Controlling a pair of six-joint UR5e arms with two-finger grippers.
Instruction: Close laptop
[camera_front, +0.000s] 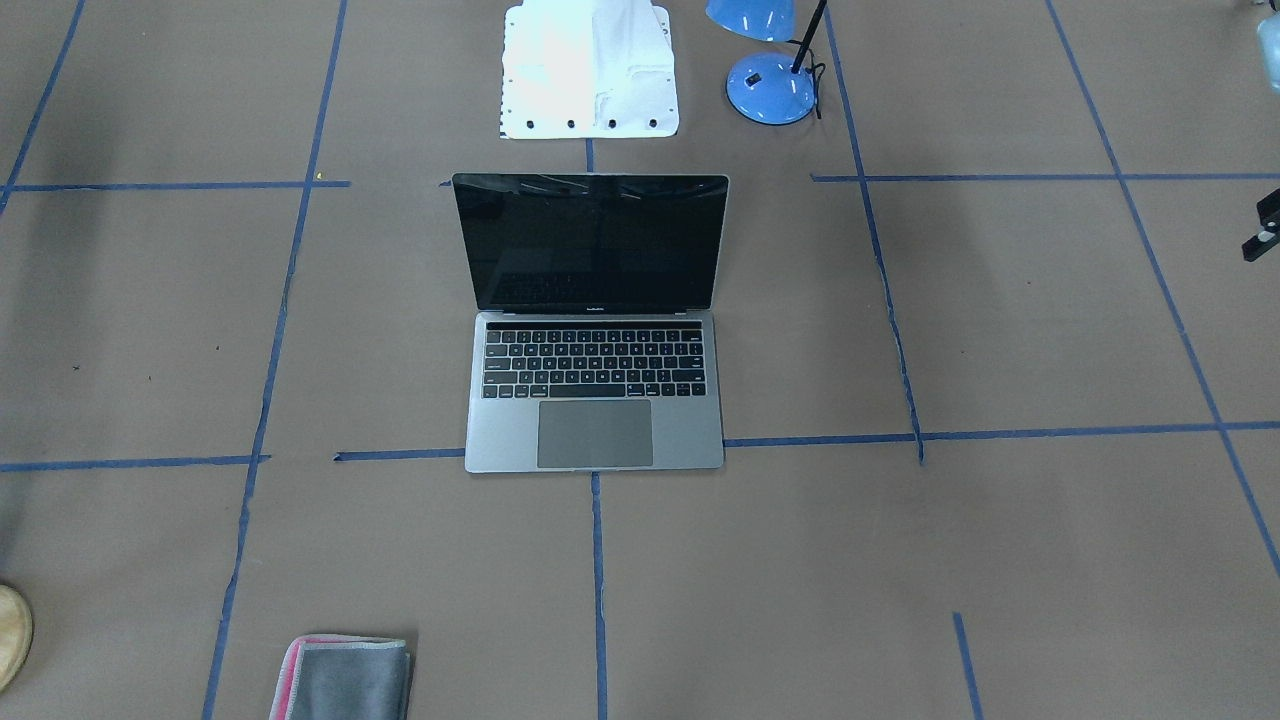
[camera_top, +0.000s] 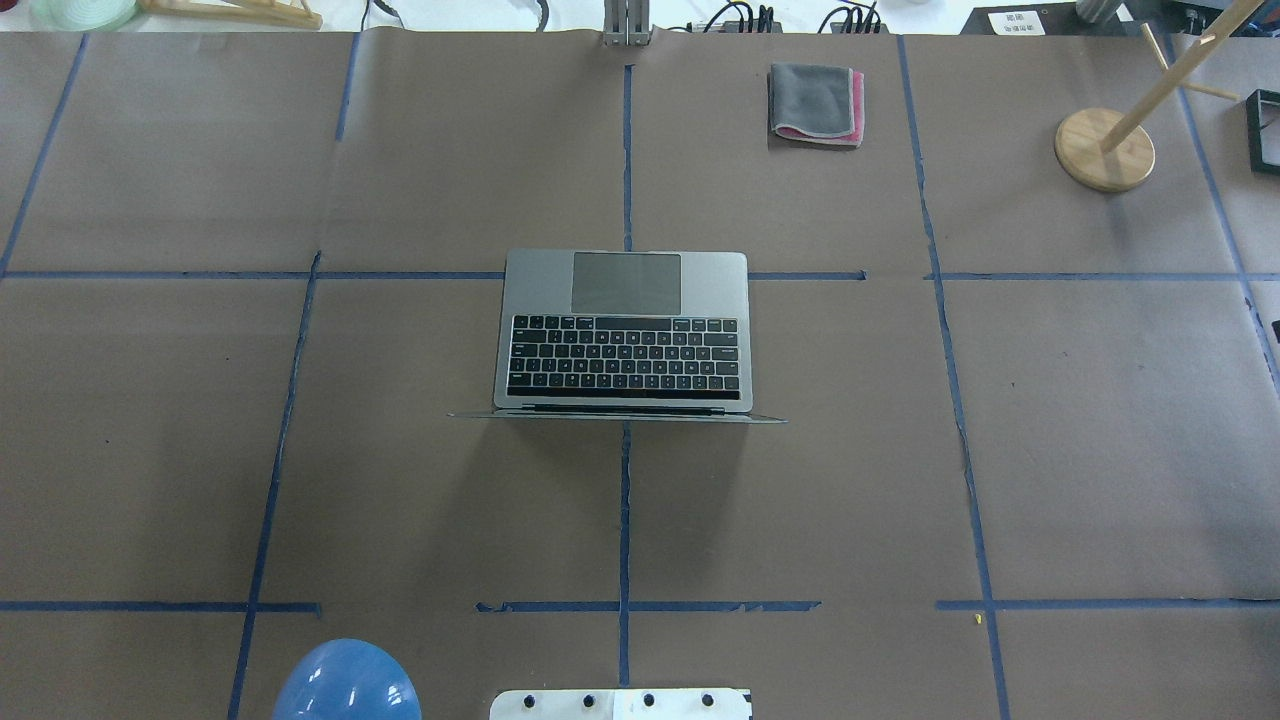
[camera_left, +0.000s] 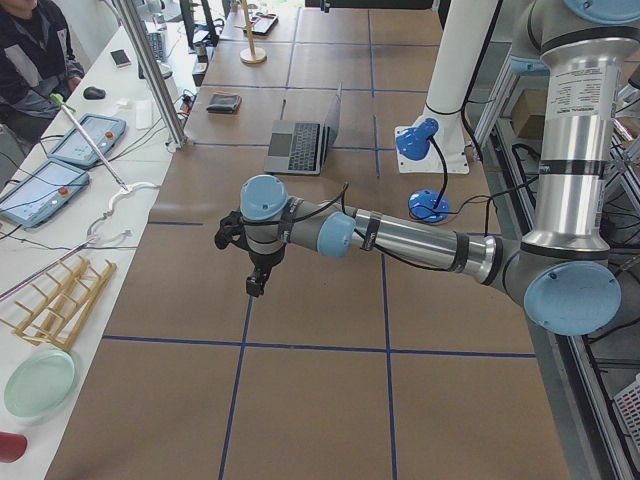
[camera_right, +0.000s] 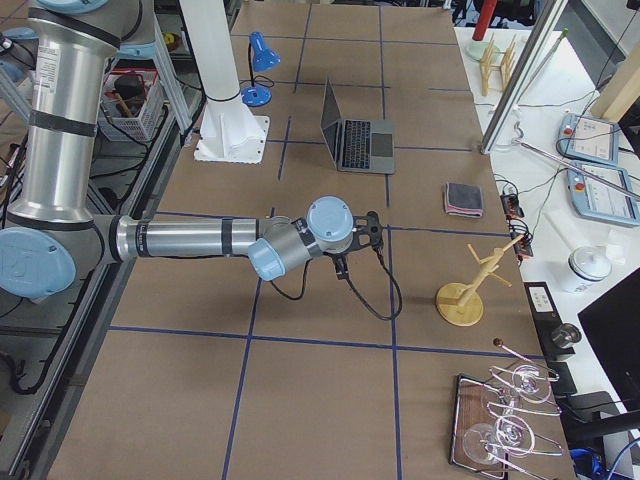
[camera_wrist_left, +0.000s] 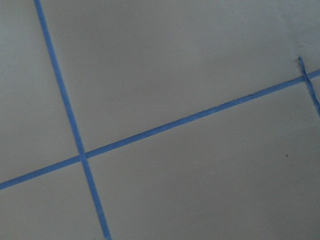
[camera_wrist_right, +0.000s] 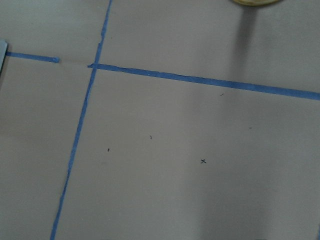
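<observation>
The laptop (camera_front: 594, 400) stands open at the table's middle, its black screen upright and facing away from the robot. It also shows in the overhead view (camera_top: 625, 340) and in both side views (camera_left: 303, 145) (camera_right: 360, 140). My left gripper (camera_left: 257, 285) points down above bare table, well off to the laptop's left. My right gripper (camera_right: 342, 268) hangs above bare table, well off to the laptop's right. Both show only in the side views, and both are open. The wrist views show mostly brown paper and blue tape.
A folded grey-and-pink cloth (camera_top: 815, 102) lies beyond the laptop. A blue desk lamp (camera_front: 770, 85) and a white mount base (camera_front: 590, 70) stand near the robot. A wooden stand (camera_top: 1105, 150) is at the far right. A glass rack (camera_right: 500, 420) stands further right.
</observation>
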